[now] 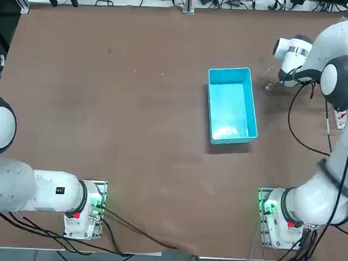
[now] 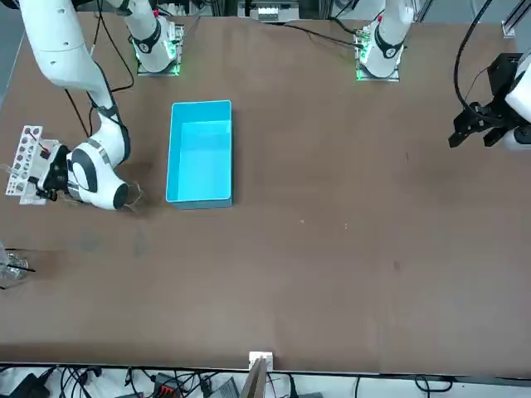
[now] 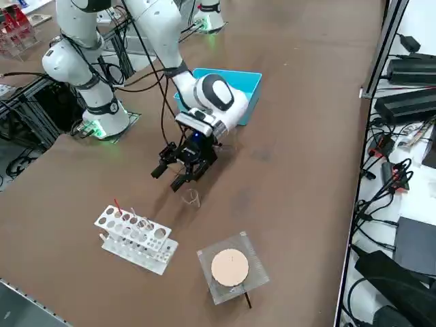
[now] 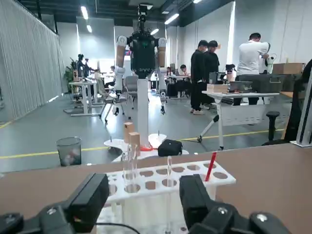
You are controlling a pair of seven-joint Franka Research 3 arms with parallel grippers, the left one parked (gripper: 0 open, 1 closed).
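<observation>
My right gripper hangs low over the table at the robot's right side, open, with nothing between its fingers. In the wrist view it faces a white test tube rack a short way ahead, which holds a clear tube and a red-tipped stick. The same rack lies beyond the fingertips in the right side view. A small clear vial stands on the table just beside the gripper, apart from it. From the front, the gripper sits next to the rack.
A blue bin stands open near the table's middle, behind the right wrist. A grey square wire gauze with a tan round centre lies past the rack near the table's edge. Cables and boxes line the far side.
</observation>
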